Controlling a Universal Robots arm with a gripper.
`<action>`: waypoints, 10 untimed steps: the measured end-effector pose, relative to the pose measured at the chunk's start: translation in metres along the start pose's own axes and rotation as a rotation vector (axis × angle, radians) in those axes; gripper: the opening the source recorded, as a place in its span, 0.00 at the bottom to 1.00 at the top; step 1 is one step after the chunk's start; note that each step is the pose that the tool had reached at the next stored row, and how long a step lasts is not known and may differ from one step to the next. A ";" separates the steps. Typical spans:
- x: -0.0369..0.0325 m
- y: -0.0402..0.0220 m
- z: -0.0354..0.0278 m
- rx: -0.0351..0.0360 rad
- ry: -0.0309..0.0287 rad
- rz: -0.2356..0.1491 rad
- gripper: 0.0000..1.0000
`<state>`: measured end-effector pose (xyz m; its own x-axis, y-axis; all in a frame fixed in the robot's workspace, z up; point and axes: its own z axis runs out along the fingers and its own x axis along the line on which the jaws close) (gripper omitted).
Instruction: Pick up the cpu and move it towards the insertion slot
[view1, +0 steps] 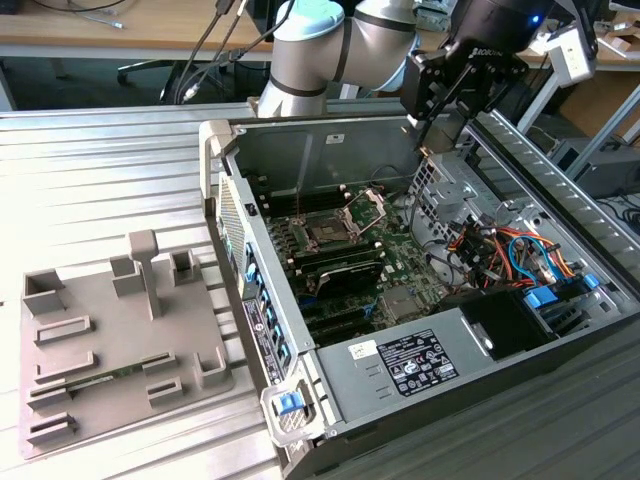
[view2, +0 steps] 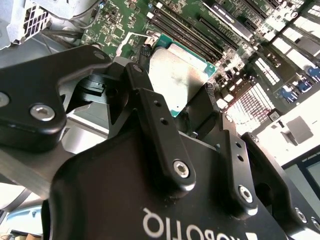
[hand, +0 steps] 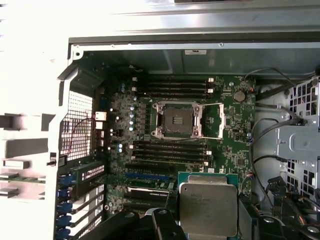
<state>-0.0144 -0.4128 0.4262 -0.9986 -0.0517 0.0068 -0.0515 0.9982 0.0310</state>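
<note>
— What's over on the exterior view's left?

— A grey tray (view1: 120, 345) lying on the ribbed metal table (view1: 90, 170), with a thin green memory stick (view1: 85, 381) resting in one of its grooves.

— And moving right?

— The open computer case (view1: 420, 300), with the green motherboard (view1: 370, 255) on its floor. The insertion slot (view1: 328, 232) sits on the board, dark in the centre, its hinged metal plate (view1: 366, 208) tipped up just beside it. In the first wrist view the slot (hand: 177, 120) shows bare, framed in silver.

— Where's the chip?

— Up in the air. The gripper (view1: 437, 140) hangs over the case's far right corner, and in both wrist views its fingers (view2: 150, 107) are clamped on the cpu (hand: 207, 207), pressing its opposite edges. The pale silver top (view2: 177, 75) faces the camera, green edge showing, well above the board and apart from the slot.
</note>
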 end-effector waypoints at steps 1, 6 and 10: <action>0.0000 0.0001 0.0000 0.0001 0.0000 0.000 0.55; -0.0001 0.0013 0.0004 0.0000 0.0000 0.000 0.55; -0.0003 0.0026 0.0008 0.0000 0.0000 0.000 0.55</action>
<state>-0.0143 -0.4101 0.4255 -0.9986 -0.0517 0.0068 -0.0515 0.9982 0.0310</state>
